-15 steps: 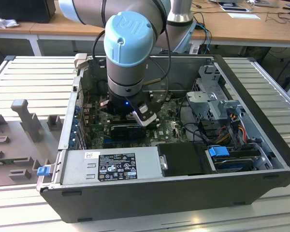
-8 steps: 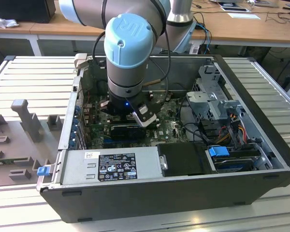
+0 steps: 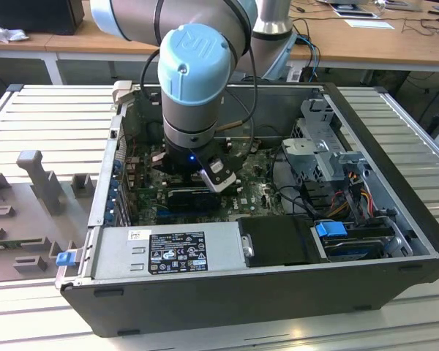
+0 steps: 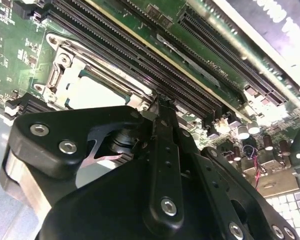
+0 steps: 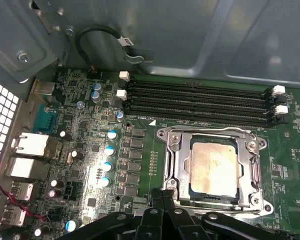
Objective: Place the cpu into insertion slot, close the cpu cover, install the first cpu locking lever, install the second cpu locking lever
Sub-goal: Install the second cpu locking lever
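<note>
Inside the open computer case (image 3: 227, 292), the gripper (image 5: 162, 200) hangs just above the green motherboard (image 5: 90, 150), its fingers pressed together on nothing. The cpu (image 5: 213, 165) lies in the insertion slot (image 5: 173, 141), and the cpu cover (image 5: 252, 172) appears to lie folded down around it.

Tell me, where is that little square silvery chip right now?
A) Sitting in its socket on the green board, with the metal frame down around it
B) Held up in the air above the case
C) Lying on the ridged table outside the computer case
A: in the first wrist view the cpu lies flat inside the insertion slot, with the cpu cover framing its edges.
</note>
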Controlling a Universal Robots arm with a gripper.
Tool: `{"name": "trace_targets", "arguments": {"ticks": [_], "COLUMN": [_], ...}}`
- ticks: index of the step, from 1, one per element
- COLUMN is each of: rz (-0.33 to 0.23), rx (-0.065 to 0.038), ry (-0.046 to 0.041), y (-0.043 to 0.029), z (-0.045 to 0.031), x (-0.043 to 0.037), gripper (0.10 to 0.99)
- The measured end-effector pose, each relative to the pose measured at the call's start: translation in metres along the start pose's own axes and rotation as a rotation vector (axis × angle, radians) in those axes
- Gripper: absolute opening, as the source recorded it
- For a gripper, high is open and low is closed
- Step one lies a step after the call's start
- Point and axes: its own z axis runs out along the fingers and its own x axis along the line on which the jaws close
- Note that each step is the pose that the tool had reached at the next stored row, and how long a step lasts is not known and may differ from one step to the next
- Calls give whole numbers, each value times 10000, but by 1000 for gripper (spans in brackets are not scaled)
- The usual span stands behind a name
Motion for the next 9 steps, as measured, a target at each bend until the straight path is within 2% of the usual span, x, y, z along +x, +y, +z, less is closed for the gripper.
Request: {"name": "trace_targets", "arguments": {"ticks": [9], "rz": [-1], "rx": [-31], "ry": [-3], "y": [9], "z": [33], "x": [33], "gripper": [106]}}
